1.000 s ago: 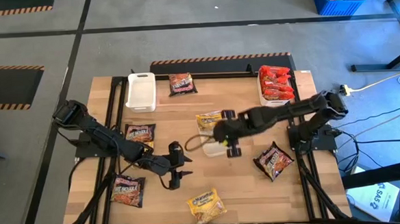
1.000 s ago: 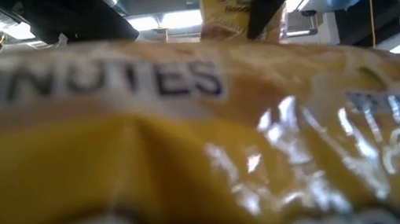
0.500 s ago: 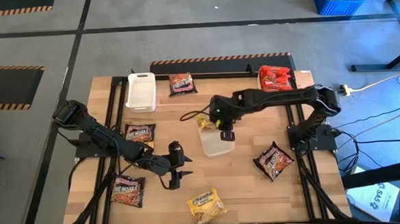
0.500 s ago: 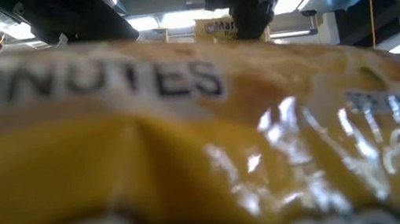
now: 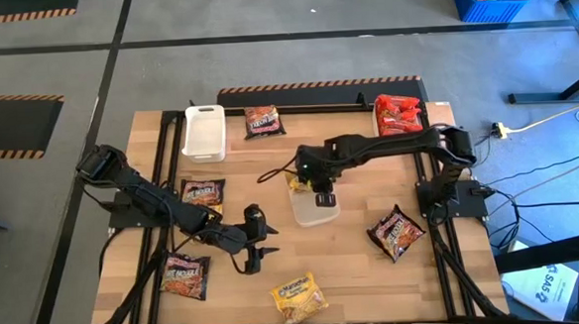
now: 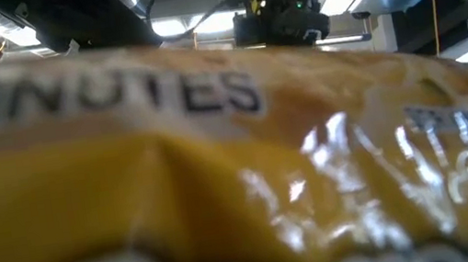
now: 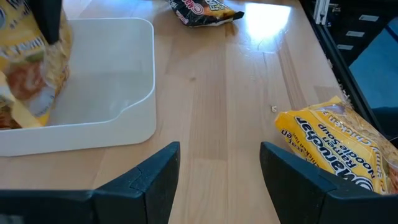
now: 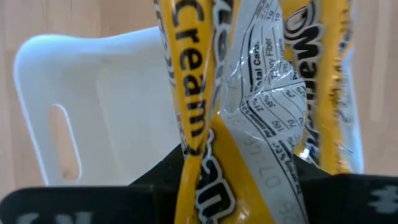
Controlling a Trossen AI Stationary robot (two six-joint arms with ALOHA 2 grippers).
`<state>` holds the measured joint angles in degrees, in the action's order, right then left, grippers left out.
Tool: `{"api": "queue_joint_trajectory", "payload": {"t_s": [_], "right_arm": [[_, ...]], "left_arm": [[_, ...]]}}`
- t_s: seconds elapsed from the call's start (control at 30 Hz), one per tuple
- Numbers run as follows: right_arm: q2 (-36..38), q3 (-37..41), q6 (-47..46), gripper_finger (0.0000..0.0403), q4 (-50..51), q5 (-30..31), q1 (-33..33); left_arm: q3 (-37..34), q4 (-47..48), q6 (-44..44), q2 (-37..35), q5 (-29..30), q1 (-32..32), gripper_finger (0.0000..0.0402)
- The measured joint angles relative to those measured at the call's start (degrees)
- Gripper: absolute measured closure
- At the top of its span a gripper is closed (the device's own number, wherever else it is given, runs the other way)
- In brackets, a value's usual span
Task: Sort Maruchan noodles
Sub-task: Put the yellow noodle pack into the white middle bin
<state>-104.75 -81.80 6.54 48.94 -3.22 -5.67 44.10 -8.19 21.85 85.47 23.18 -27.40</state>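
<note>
The white tray (image 5: 314,206) at the table's middle serves as landmark: bare wood lies open on its near side and toward the right rail, while its far end is crowded by the right gripper (image 5: 317,182), which hangs over that end clenched on a yellow Maruchan packet (image 5: 297,178) dangling at the tray's far-left corner. The left gripper (image 5: 259,253) waits near-left of the tray, fingers spread and empty. Around the tray lie a second yellow packet (image 5: 299,295) at the table's near edge, a dark packet (image 5: 395,232) to the right, two more dark packets (image 5: 202,193) to the left, and red packets (image 5: 399,117) at the far right. The right wrist view alone shows the crumpled yellow wrapper (image 8: 249,118) pinched away from the tray's handle slot (image 8: 62,142); the left wrist view shows the packet's lower end (image 7: 31,74) inside the tray wall (image 7: 124,127).
</note>
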Motion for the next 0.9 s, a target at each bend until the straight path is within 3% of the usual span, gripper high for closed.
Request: {"api": "queue_joint_trajectory", "payload": {"t_s": [0.43,0.9], "right_arm": [[-6.0,0.0,1.5,0.0292,-2.8,-2.0,0.0],[-7.6,0.0,1.5,0.0292,-3.9,1.4,0.0]], "left_arm": [[0.0,0.0,0.0,0.0,0.0,0.0,0.0186],[0.0,0.0,0.0,0.0,0.0,0.0,0.0186]]}}
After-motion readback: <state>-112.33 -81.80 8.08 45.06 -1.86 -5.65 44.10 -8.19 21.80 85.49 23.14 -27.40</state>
